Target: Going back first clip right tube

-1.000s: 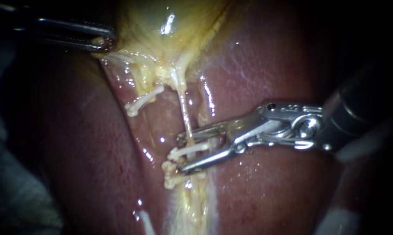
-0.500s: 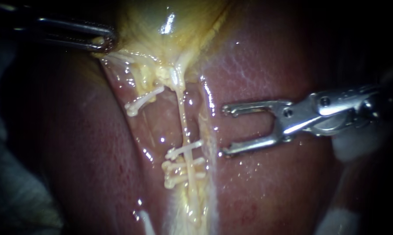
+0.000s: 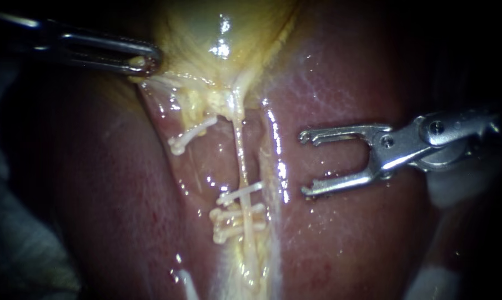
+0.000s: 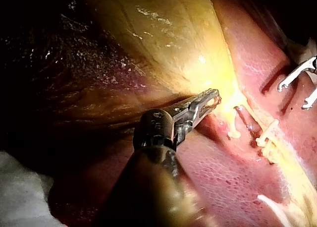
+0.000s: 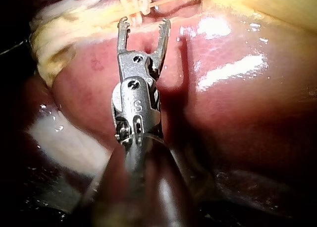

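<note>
Right jaws: released and spread wide, holding nothing; the right instrument (image 3: 305, 164) comes in from the right edge, its tips pointing left at mid-frame.
Clips against the jaws: three white clips (image 3: 237, 214) sit left of the open tips and slightly lower. They are clear of both jaws, with a glistening strip of tissue between.
Right wrist view: the clips (image 5: 131, 1) lie just ahead of the tips, outside the gap.
Right tube: the pale, thin right tube (image 3: 241, 161) runs down the centre of the frame and through the top clip, then in front of the lower two.
Left jaws: the left instrument (image 3: 145, 60), in the upper left, is clenched on the gallbladder's (image 3: 206, 28) yellow lower edge.
Lone clip: a lone clip (image 3: 191, 136) lies up and left of the tube.
Liver: the red liver (image 3: 362, 239) lies under the right jaws.
</note>
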